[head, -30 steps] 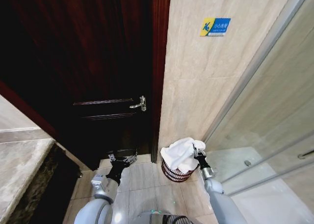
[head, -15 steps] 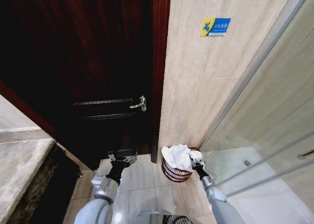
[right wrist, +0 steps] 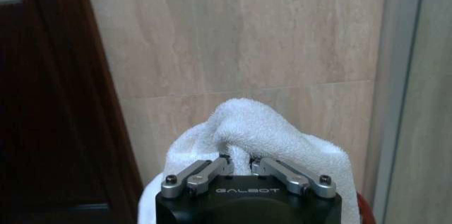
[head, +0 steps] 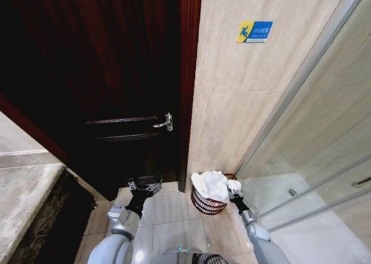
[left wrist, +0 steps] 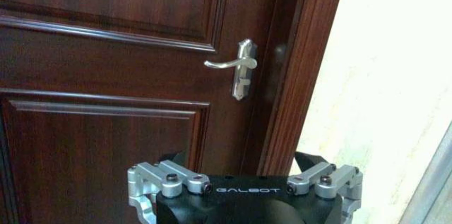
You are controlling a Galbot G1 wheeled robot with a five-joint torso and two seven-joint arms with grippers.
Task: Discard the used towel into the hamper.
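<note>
The crumpled white towel [head: 213,184] lay heaped in the ribbed reddish basket [head: 204,205] by the wall, the right gripper [head: 235,193] clenched on it, its pinch clearest from the right wrist, while the left gripper [head: 144,187], jaw state unclear, faced the door [left wrist: 106,75].

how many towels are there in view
1: a white terry towel heaped in the round dark reddish-brown wire hamper by the tiled wall, pinched by the right gripper. Others could lie hidden beneath it.

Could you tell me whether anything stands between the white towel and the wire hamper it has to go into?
Nothing visible does. The white terry towel already lies bunched in the small reddish-brown wire hamper by the beige tiled wall, with the right gripper closed on a fold at the rim.
</note>
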